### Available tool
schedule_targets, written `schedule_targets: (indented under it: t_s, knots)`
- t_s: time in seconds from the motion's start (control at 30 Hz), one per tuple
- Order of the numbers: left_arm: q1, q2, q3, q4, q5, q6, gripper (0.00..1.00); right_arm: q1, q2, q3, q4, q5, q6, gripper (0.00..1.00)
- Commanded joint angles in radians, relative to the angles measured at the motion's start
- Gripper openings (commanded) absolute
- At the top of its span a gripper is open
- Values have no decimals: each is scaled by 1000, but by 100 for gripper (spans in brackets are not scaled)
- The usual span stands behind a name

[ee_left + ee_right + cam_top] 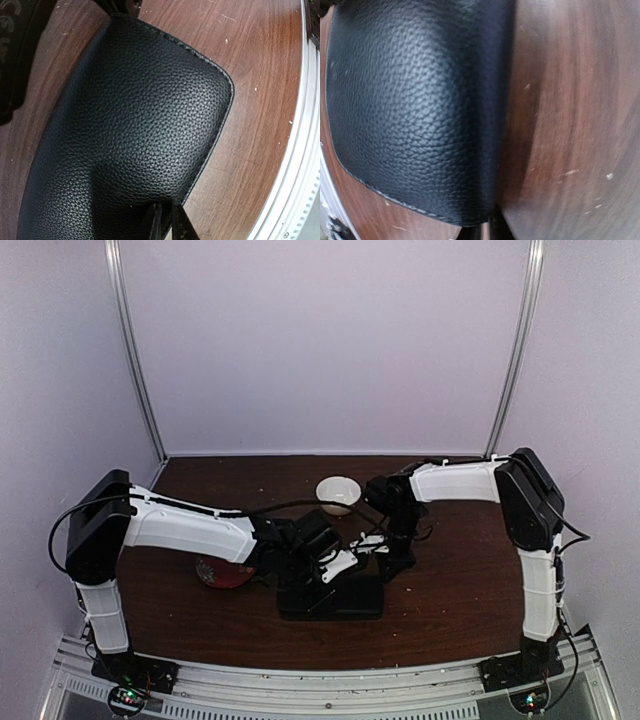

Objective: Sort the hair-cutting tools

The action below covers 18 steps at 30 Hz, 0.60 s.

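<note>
The flat black leather case (330,597) lies on the table at the front centre. It fills the left wrist view (135,125) and the left half of the right wrist view (410,100). My left gripper (338,565) is over the middle of the case's near edge; its fingertips (156,225) stand close together at the case's stitched edge (165,224). My right gripper (396,562) is at the case's far right corner, its fingertips (496,231) pinched on the edge (487,229). No scissors or black stick show clearly; the arms hide the spot between the grippers.
A white bowl (338,492) stands behind the grippers at the table's middle. A red patterned plate (222,573) lies left of the case, partly under my left arm. The metal rail (330,680) runs along the near edge and also shows in the left wrist view (300,165).
</note>
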Motion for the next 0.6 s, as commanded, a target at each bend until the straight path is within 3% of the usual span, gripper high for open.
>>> schedule_targets:
  t_s: [0.0, 0.2, 0.43, 0.57]
  knots:
    - [7, 56, -50, -95, -91, 9, 13, 6, 5, -7, -21, 18, 10, 0]
    - [7, 59, -57, -104, -82, 2, 1, 1, -102, -157, 53, 90, 0, 0]
    - [7, 66, -59, -99, -79, -18, 0, 13, -256, -320, 84, 39, 12, 0]
    - [7, 65, -60, -92, -79, -17, 0, 33, -259, -334, 54, -17, 39, 0]
